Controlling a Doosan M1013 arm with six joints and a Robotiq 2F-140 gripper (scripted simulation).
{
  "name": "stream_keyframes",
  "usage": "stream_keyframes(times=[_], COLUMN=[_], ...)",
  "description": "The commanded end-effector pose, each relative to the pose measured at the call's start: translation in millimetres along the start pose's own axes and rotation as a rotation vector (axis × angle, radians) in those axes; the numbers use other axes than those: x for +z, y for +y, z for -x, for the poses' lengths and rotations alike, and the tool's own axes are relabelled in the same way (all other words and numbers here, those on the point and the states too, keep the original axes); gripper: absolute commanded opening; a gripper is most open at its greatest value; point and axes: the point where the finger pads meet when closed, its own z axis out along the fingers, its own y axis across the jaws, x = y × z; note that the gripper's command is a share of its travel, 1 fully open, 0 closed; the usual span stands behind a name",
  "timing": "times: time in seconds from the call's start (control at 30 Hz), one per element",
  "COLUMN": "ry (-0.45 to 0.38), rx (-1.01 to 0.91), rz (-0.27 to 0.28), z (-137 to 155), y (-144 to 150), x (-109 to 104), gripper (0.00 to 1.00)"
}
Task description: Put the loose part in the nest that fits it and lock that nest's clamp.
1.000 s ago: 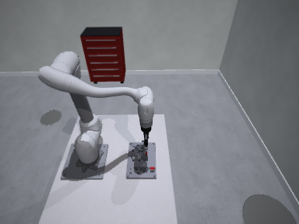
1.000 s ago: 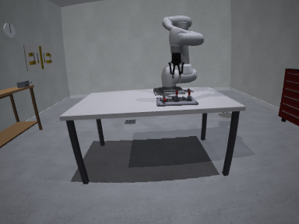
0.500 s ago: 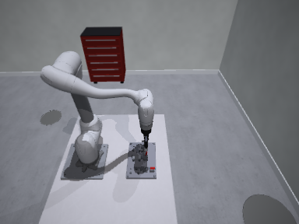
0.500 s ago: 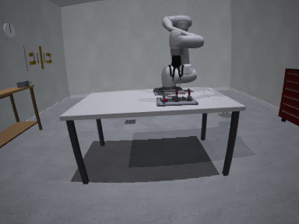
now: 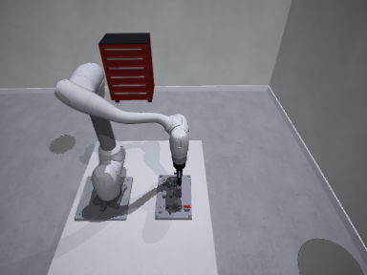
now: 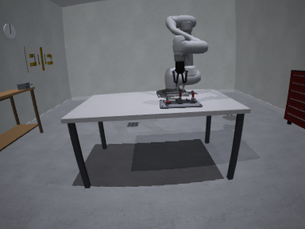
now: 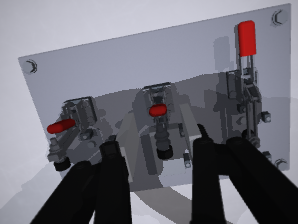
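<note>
The grey fixture plate (image 5: 161, 213) (image 6: 198, 106) (image 7: 125, 60) lies on the white table (image 5: 134, 248) (image 6: 119, 105) and carries three toggle clamps with red handles. In the wrist view the left handle (image 7: 61, 126) points sideways, the middle handle (image 7: 158, 110) points toward the camera, and the right handle (image 7: 246, 37) lies along the plate toward its far edge. A pale grey slab (image 7: 145, 152), seemingly the part, shows at the middle nest; I cannot tell whether it sits flat. My gripper (image 5: 179, 183) (image 6: 180, 84) (image 7: 158, 122) hangs just above the middle clamp, fingers partly apart, with nothing between them.
The arm's base (image 5: 107, 183) stands on its own plate on the table, left of the fixture. A red drawer cabinet (image 5: 126, 67) (image 6: 295, 99) stands on the floor by the wall. A wooden shelf (image 6: 16, 95) stands far off.
</note>
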Motion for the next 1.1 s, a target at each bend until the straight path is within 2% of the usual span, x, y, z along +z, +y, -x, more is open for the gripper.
stream_keyframes(times=[0.0,0.23,1.07], ry=[0.000,0.000,0.000], rx=[0.000,0.000,0.000], rz=[0.000,0.000,0.000], z=[-0.1,-0.1,-0.1], y=[0.0,0.0,0.0], x=[5.9,13.8,14.6], gripper=[0.35,0.35,0.35])
